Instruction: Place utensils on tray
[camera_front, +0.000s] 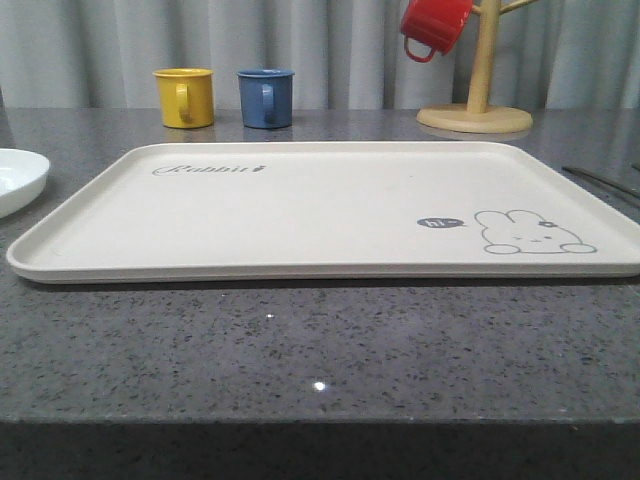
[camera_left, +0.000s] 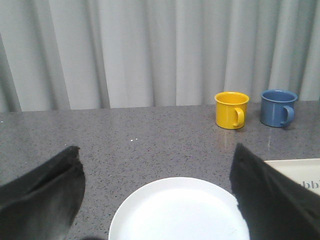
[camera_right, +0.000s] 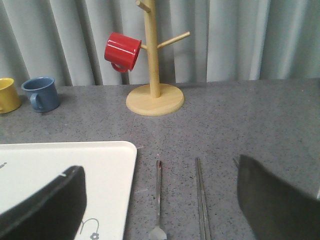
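The cream tray (camera_front: 320, 210) with the "Rabbit" script lies in the middle of the table, with nothing on it. A round white plate (camera_left: 180, 210) sits left of the tray, below my open left gripper (camera_left: 156, 147), whose dark fingers (camera_left: 45, 195) flank its sides. Right of the tray (camera_right: 65, 155) lie a silver spoon (camera_right: 158, 195) and a pair of flat metal chopsticks (camera_right: 201, 200), side by side on the grey top. My right gripper (camera_right: 159, 164) hangs open over them. The end of another slim metal utensil (camera_right: 235, 161) peeks out beside one finger.
A yellow mug (camera_front: 185, 97) and a blue mug (camera_front: 266, 97) stand behind the tray. A wooden mug tree (camera_front: 478, 90) at the back right carries a red mug (camera_front: 435, 25). Grey curtains close off the back. The table's front edge runs close to the camera.
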